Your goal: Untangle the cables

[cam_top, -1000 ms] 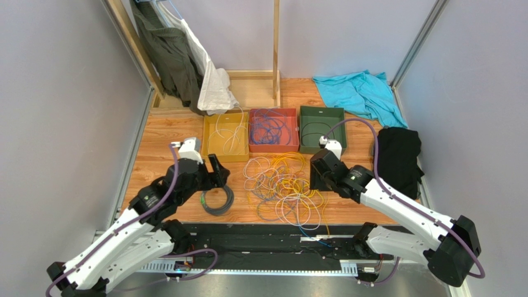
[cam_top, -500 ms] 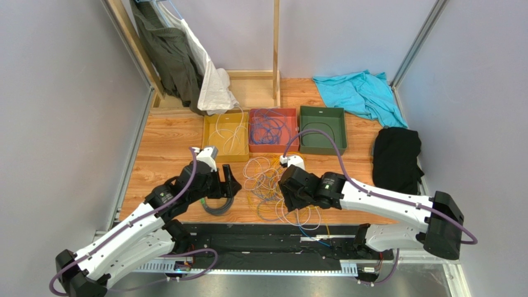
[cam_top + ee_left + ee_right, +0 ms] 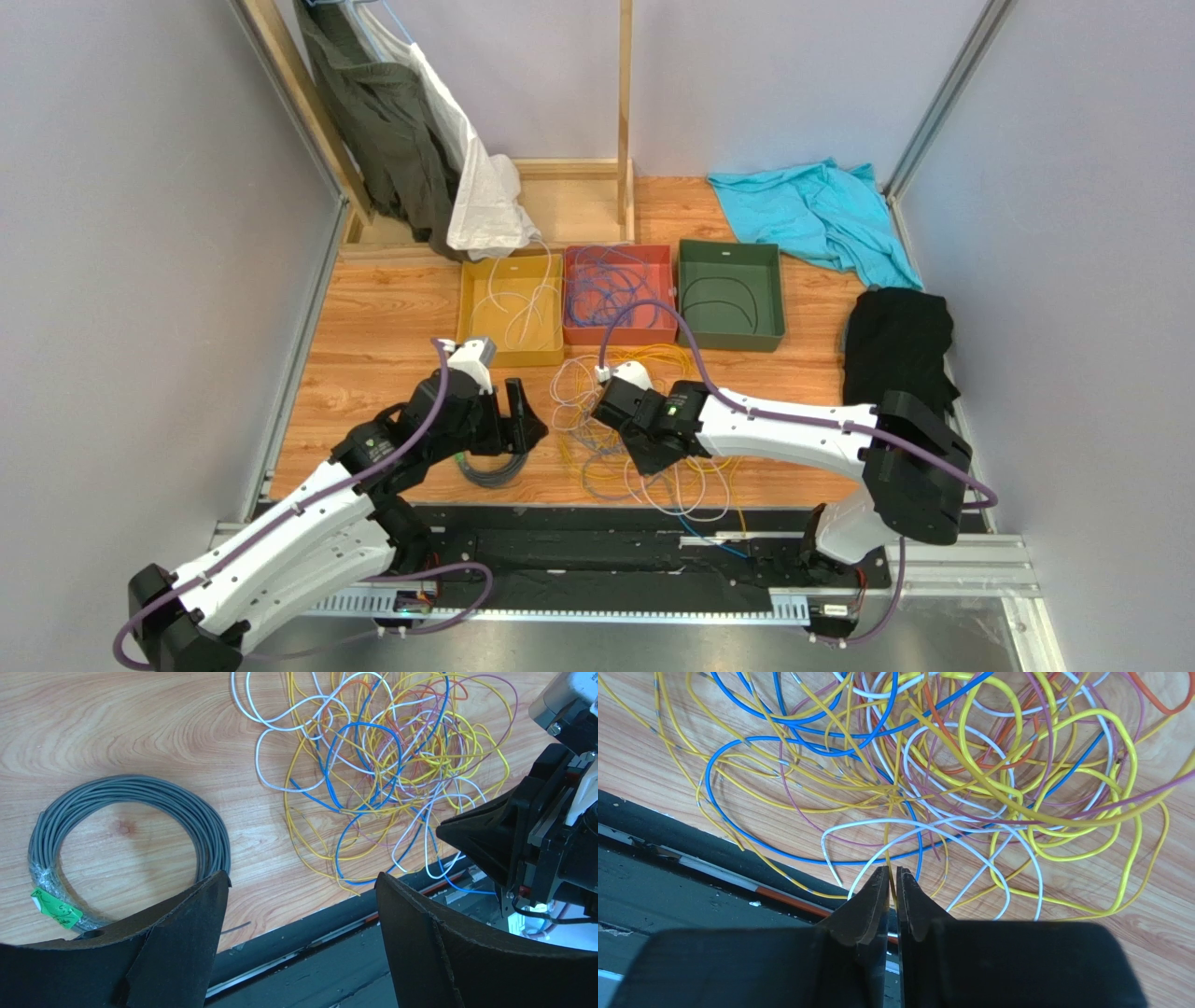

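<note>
From above, the cables (image 3: 671,476) lie in a loose tangle at the near middle of the wooden desk (image 3: 365,336). The right fingers (image 3: 608,416) are down on the tangle's left part. The left fingers (image 3: 522,420) are spread wide just left of it, over a grey coil (image 3: 491,462). Behind stand three trays in a row: the yellow tray (image 3: 470,301) holds white wires, the red tray (image 3: 570,297) blue-purple ones, and the green tray (image 3: 685,291) a dark loop. A teal cloth (image 3: 814,210) and a black cloth (image 3: 898,350) lie to the right, clothes (image 3: 379,126) hang at the back left, and the walls are grey.

The left wrist view shows the left fingers (image 3: 298,952) wide open and holding nothing, the grey coil (image 3: 126,847) beside the left one and the cables (image 3: 379,763) ahead.

The right wrist view shows the right fingers (image 3: 893,882) closed to a thin slit with a yellow strand of the cables (image 3: 962,777) caught in it.
</note>
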`<state>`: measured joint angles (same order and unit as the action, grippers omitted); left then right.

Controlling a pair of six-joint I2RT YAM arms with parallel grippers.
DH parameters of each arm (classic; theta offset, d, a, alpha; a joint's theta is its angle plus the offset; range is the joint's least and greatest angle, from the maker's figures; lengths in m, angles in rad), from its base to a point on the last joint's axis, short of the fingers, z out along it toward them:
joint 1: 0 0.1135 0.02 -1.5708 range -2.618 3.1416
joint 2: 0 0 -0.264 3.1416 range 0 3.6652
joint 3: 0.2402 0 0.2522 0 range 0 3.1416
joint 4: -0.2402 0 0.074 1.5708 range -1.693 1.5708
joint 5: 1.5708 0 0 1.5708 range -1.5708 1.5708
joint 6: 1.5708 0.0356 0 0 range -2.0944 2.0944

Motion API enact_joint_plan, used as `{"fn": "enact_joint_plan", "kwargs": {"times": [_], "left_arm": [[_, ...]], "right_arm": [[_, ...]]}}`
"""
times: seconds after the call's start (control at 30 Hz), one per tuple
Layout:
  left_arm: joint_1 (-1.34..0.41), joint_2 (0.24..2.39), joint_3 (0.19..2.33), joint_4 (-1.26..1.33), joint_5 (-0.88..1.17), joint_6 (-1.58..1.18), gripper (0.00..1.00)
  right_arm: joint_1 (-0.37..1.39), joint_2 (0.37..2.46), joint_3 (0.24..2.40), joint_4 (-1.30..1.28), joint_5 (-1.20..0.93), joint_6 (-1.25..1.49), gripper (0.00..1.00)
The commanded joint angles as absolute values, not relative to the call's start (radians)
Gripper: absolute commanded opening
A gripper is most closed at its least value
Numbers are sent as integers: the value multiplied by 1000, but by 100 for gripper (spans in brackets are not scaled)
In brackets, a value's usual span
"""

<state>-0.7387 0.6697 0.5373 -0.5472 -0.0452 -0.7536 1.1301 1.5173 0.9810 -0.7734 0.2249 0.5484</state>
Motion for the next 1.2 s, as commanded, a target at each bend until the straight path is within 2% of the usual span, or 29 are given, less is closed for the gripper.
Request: {"fn": "enact_joint_plan", "kwargs": {"times": [0.0, 0.03, 0.07, 0.1, 0.23, 0.33, 0.5, 0.63, 0.8, 1.03, 1.17], "left_arm": [[-736, 653, 534, -542, -37, -753, 86], [-736, 653, 532, -538, -37, -753, 86], [-736, 655, 529, -537, -35, -753, 86], [-736, 655, 531, -534, -37, -753, 86], [-738, 652, 555, -549, -55, -744, 85], [-738, 627, 580, -561, -93, -726, 86], [-736, 566, 644, -563, -164, -698, 87], [-736, 571, 701, -587, -204, -667, 87], [-736, 571, 744, -611, -239, -666, 87], [-736, 595, 781, -592, -219, -655, 88], [-736, 633, 772, -584, -178, -664, 88]], "right_arm": [[1134, 1491, 1031, -807, 245, 541, 11], [1134, 1485, 1031, -816, 248, 540, 11], [1134, 1467, 1032, -821, 253, 543, 2], [1135, 1454, 1038, -830, 267, 546, 0], [1138, 1268, 1164, -914, 404, 511, 0], [1137, 1166, 1351, -936, 489, 416, 0], [1137, 1170, 1690, -1047, 518, 316, 0], [1147, 1210, 1843, -1129, 540, 295, 0], [1147, 1177, 1803, -1114, 551, 301, 0], [1150, 1105, 1594, -1013, 454, 383, 0], [1149, 1129, 1474, -974, 401, 397, 0]]}}
